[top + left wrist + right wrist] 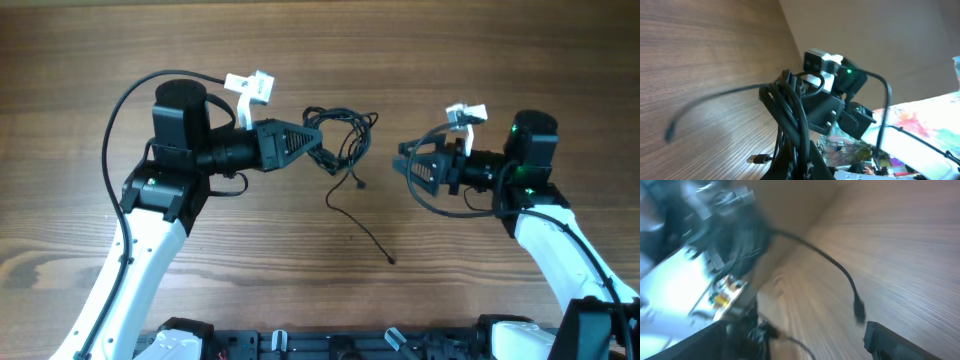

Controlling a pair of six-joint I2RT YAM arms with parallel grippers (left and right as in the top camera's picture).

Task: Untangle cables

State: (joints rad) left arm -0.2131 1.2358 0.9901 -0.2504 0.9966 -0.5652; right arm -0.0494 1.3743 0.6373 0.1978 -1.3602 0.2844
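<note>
The cables are mostly one small knotted bundle, raised off the desk at the tip of the left end effector. That end effector is clamped shut on the near side of the bundle. In the left wrist view the dark loops rise straight out from between its fingers.

The right end effector faces it from the far side of the bundle. Its fingers are spread wide with nothing between them, and it is near the cables without touching them.

Below and ahead of the left end effector, one long strand has come free of the bundle. It hangs down in the air to a plug tip, well clear of both end effectors. A shorter tail with its own plug hangs just under the bundle.

By my reading the task is at an early stage. One cord is partly drawn out, but the core of the knot is not yet undone. The loops have to be pulled apart and each cord laid out separately.
</note>
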